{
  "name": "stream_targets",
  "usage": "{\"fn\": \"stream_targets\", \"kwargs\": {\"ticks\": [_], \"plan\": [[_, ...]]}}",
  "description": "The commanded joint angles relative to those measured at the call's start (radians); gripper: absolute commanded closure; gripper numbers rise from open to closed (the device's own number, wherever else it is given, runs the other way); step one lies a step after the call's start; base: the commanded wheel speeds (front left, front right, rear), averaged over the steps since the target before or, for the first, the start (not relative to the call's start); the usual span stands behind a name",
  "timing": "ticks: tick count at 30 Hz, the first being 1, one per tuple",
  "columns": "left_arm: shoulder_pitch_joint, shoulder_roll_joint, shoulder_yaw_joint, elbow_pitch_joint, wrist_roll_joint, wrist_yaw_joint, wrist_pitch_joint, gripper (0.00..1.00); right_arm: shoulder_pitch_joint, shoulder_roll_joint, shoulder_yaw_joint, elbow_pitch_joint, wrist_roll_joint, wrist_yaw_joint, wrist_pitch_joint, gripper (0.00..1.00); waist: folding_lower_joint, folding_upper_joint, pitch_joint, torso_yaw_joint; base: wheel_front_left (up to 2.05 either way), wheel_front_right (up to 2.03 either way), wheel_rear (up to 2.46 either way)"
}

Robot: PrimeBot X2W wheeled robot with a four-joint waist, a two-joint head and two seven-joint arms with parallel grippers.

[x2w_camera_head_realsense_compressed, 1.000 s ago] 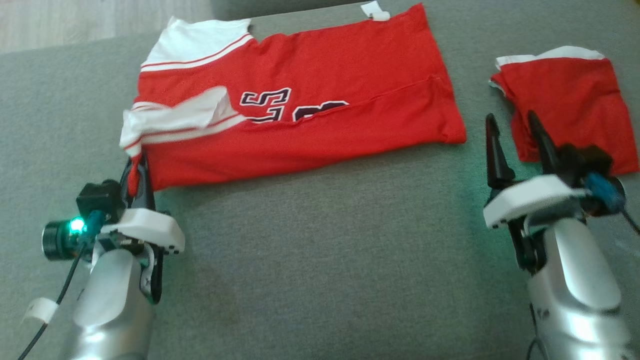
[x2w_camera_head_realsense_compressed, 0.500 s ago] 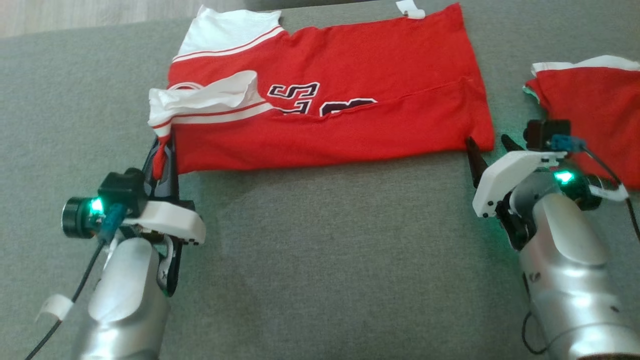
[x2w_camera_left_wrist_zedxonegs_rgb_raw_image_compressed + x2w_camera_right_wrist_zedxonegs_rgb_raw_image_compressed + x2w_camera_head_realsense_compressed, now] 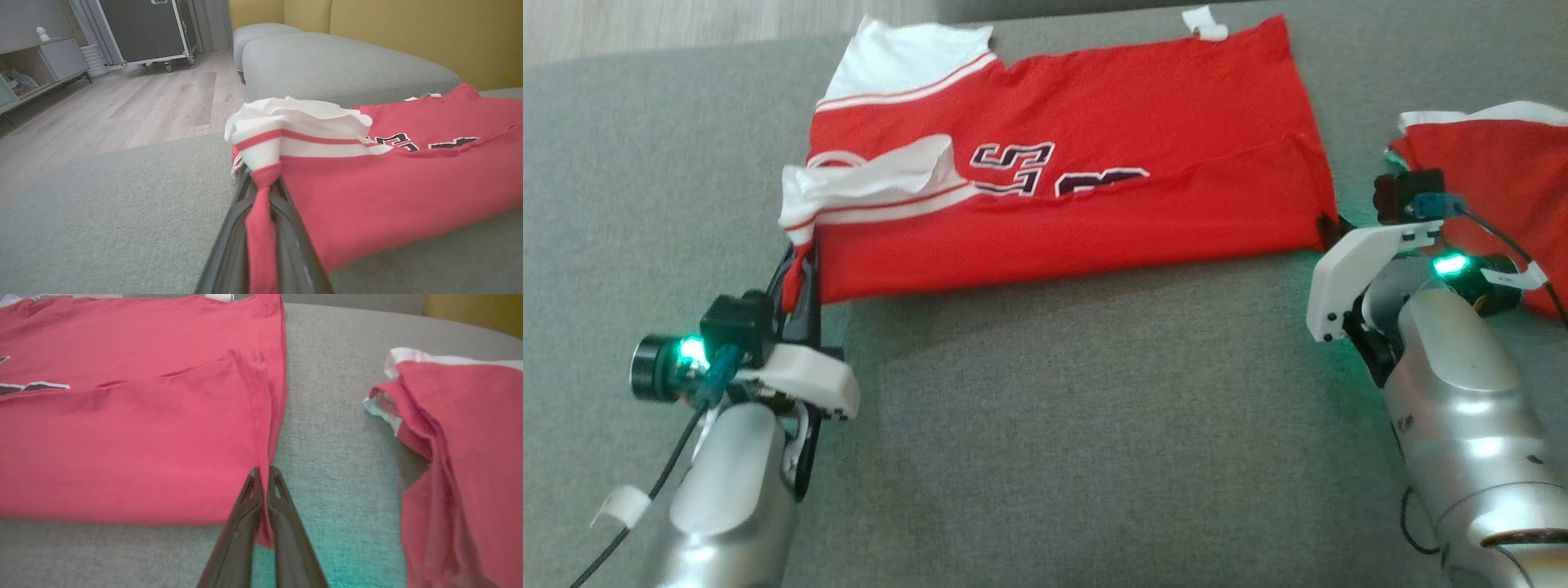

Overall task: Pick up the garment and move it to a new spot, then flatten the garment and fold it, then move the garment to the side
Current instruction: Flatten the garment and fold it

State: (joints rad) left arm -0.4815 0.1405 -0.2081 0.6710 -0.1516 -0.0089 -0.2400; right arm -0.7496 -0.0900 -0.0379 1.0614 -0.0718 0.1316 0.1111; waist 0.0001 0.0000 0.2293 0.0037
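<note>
Two corners of the red garment (image 3: pixel 1143 122) are pinched, so what comes next is a matter of handling thin, limp cloth. It lies across the upper middle of the head view. It is folded lengthwise, with the near flap laid over the lettering, the white striped sleeves at its left end and the hem at its right.

It looks light and soft, with no stiffness of its own. Lift one end alone and the rest will likely sag and drag, and the flap may slide open. Your best holds are the two near corners, on doubled edges and seams.

Your left gripper (image 3: pixel 263 179) is clamped on a twisted tail of red cloth just below the white cuff, at the garment's lower left corner. Your right gripper (image 3: pixel 264 471) is closed narrowly on the hem corner at the lower right. Only a thin bit of edge sits between its fingers, so that hold looks the weaker one. Lift both ends level and lightly taut.

Under it all is the grey cushion (image 3: pixel 1054 425). A second folded red piece (image 3: pixel 1503 163) lies just beside your right gripper at the right edge of the head view, near enough to snag.
</note>
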Motion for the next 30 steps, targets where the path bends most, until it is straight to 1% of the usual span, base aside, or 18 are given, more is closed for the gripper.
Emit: {"fn": "stream_targets", "kwargs": {"ticks": [1, 9, 16, 20, 24, 26, 27, 28, 30], "plan": [[-0.003, 0.043, 0.028, -0.016, 0.005, 0.007, -0.008, 1.0, -0.031, -0.011, 0.031, -0.016, -0.001, -0.001, -0.017, 1.0, -0.0001, 0.0, -0.017, -0.01, 0.0, 0.0, 0.0], [0.068, 0.079, 0.022, 0.038, -0.009, -0.01, 0.033, 1.0, -0.003, -0.044, 0.143, 0.01, 0.061, -0.001, -0.032, 1.0, -0.0001, 0.0, -0.114, -0.047, 0.0, 0.0, 0.0], [0.153, 0.101, 0.019, 0.025, -0.031, -0.021, 0.088, 1.0, 0.076, -0.065, 0.231, -0.018, 0.16, -0.001, 0.028, 1.0, -0.0001, 0.0, -0.199, -0.07, 0.0, 0.0, 0.0], [0.209, 0.116, 0.016, -0.012, -0.042, -0.024, 0.133, 1.0, 0.132, -0.082, 0.267, -0.07, 0.216, -0.001, 0.075, 1.0, -0.0001, 0.0, -0.227, -0.081, 0.0, 0.0, 0.0], [0.255, 0.125, 0.003, -0.064, -0.047, -0.031, 0.184, 1.0, 0.191, -0.103, 0.285, -0.149, 0.266, -0.001, 0.12, 1.0, -0.0001, 0.0, -0.236, -0.085, 0.0, 0.0, 0.0], [0.275, 0.128, 0.0, -0.091, -0.05, -0.029, 0.202, 1.0, 0.222, -0.115, 0.285, -0.195, 0.285, -0.001, 0.141, 1.0, -0.0001, 0.0, -0.239, -0.087, 0.0, 0.0, 0.0], [0.275, 0.128, 0.0, -0.091, -0.05, -0.029, 0.202, 1.0, 0.222, -0.115, 0.285, -0.195, 0.285, -0.001, 0.141, 1.0, -0.0001, 0.0, -0.239, -0.087, 0.0, 0.0, 0.0], [0.291, 0.129, -0.004, -0.116, -0.052, -0.025, 0.217, 1.0, 0.255, -0.122, 0.278, -0.244, 0.301, -0.001, 0.16, 1.0, -0.0001, 0.0, -0.24, -0.089, 0.0, 0.0, 0.0], [0.303, 0.127, -0.007, -0.136, -0.055, -0.021, 0.229, 1.0, 0.29, -0.124, 0.267, -0.29, 0.311, -0.001, 0.179, 1.0, -0.0001, 0.0, -0.239, -0.091, 0.0, 0.0, 0.0]]}}
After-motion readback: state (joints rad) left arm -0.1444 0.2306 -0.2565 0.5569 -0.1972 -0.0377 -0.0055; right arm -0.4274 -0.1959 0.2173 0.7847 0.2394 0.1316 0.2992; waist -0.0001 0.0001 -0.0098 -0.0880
